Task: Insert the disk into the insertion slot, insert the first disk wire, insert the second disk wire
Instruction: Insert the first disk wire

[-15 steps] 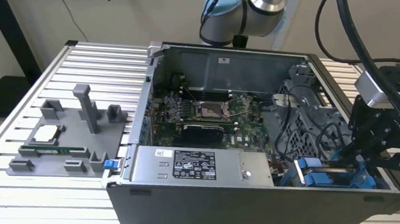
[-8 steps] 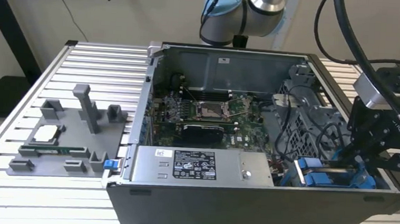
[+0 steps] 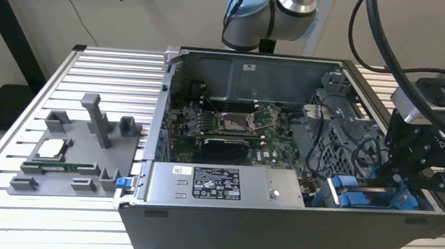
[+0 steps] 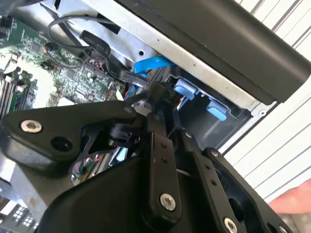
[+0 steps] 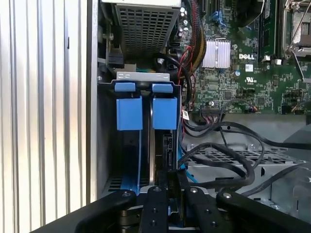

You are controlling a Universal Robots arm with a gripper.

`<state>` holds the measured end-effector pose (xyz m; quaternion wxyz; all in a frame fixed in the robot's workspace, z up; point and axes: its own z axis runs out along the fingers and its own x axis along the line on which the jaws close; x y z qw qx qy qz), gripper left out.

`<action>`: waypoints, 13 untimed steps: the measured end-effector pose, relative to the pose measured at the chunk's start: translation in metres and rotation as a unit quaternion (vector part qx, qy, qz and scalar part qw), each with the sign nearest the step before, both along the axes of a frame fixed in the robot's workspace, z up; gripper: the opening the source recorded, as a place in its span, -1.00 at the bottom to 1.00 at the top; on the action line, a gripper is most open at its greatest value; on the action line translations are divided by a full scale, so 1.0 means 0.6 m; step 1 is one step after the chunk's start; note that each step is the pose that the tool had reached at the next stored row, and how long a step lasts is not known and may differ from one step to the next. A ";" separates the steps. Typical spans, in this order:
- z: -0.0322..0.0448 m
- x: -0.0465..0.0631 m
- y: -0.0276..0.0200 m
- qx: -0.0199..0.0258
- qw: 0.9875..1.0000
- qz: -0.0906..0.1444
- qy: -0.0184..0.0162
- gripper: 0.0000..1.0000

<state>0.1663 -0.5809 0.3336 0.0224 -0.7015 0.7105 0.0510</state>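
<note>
- Far to the exterior view's left, a grey parts tray point(image 3: 85, 176) lies on the slatted metal table point(image 3: 12, 215). It carries a square chip point(image 3: 52, 148) and a green memory stick point(image 3: 59, 167).
- At the middle of that view, an open computer case point(image 3: 277, 234) lies on its side, with its green circuit board point(image 3: 230, 125) bare inside.
- Above the case, at the top middle, a blue-capped joint of the robot arm point(image 3: 250, 12) shows.
- Along the lower middle, just inside the case's near wall, sits a silver power box point(image 3: 218, 186) with a label.
- At the lower right, just beside that box, is the insertion slot point(image 3: 335, 197). In the first wrist view, two blue tabs point(image 5: 129, 112) stand side by side at its mouth.
- The disk point(image 5: 167, 145) stands edge-on down in the slot, behind the tabs, and most of it is hidden.
- Beside the slot, black wires point(image 5: 228, 155) loop over a grey perforated cage point(image 5: 272, 160).
- At the right edge of the exterior view, the black gripper point(image 4: 163, 99) hangs over the slot's far end. Its jaws are drawn close together, clenched on a black plug point(image 4: 146, 91) at the end of a wire.
</note>
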 end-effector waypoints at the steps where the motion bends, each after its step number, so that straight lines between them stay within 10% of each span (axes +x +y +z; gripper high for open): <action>1: -0.002 0.000 0.0000 0.000 1.000 0.000 0.000 -1.00; 5: -0.007 0.000 0.0002 0.001 1.000 0.000 0.000 -1.00; 6: -0.007 0.000 0.0001 0.001 1.000 0.000 0.000 1.00; 13: 0.032 -0.001 0.0001 0.000 1.000 0.000 0.000 1.00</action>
